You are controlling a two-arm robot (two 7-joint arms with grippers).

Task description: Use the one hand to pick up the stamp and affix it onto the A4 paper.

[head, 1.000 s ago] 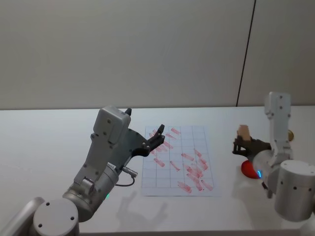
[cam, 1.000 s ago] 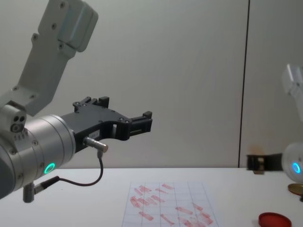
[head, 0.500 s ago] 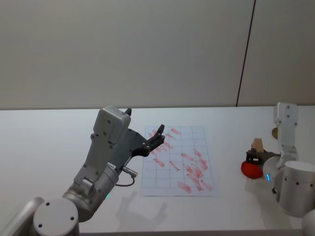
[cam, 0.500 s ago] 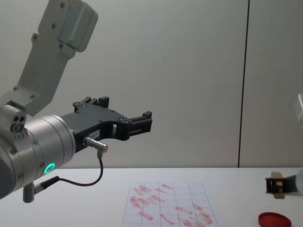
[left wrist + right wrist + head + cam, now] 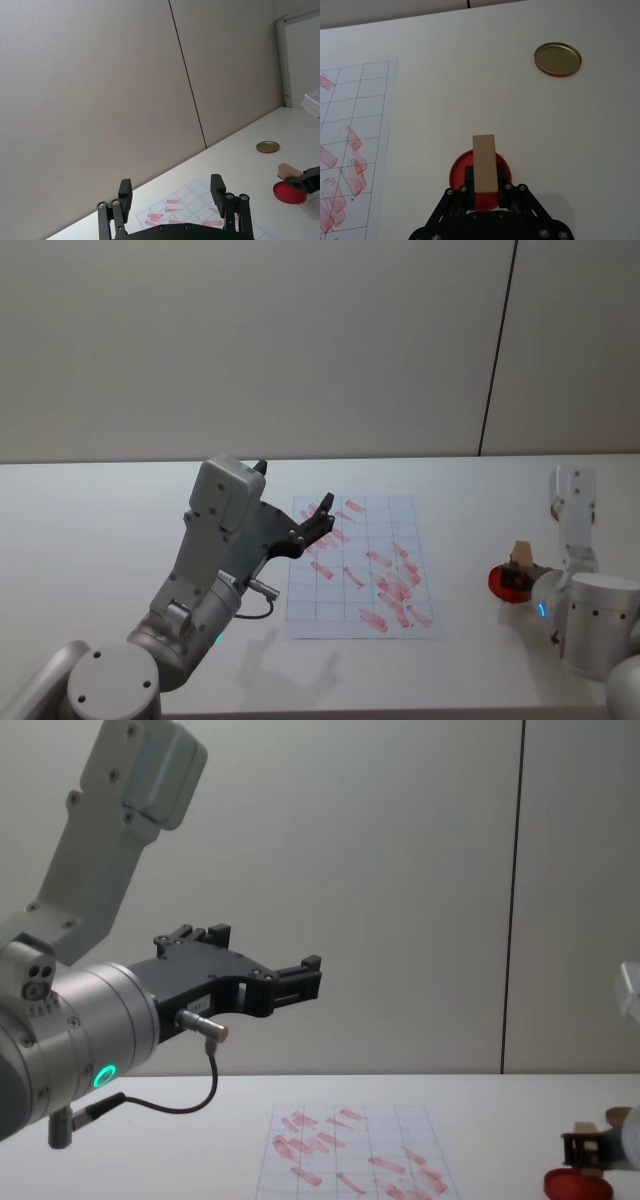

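Stamp: the stamp (image 5: pixel 484 163) is a tan wooden block, pinched between the right gripper's (image 5: pixel 484 186) two fingers, with its long body sticking out past the fingertips. In the head view the stamp (image 5: pixel 521 553) sits tilted at the front of the right arm.

Right gripper: fingers (image 5: pixel 468 176) closed snugly on the stamp's two sides, a narrow gap filled by the block. In the chest view the gripper (image 5: pixel 583 1149) is low at the right edge, close over the table.

Red pad: the pad (image 5: pixel 458 172) is a flat round red disc lying on the table directly beneath the fingertips and the stamp's held end. Whether the stamp's face touches it I cannot tell. From the left wrist view the stamp (image 5: pixel 288 171) is just over the pad (image 5: pixel 289 193).

Lid: a round brass-coloured lid (image 5: pixel 558 59) lies flat on the table, well beyond the fingertips, apart from the pad.

Paper: the paper (image 5: pixel 365 565) is a white gridded sheet with many red marks, flat on the table, well to the side of the right fingers, between the two arms.

Left gripper: the left gripper (image 5: pixel 171 196) is raised above the paper's near side, fingers (image 5: pixel 217 187) spread wide, holding nothing.

Table: the table (image 5: pixel 100 530) is white.
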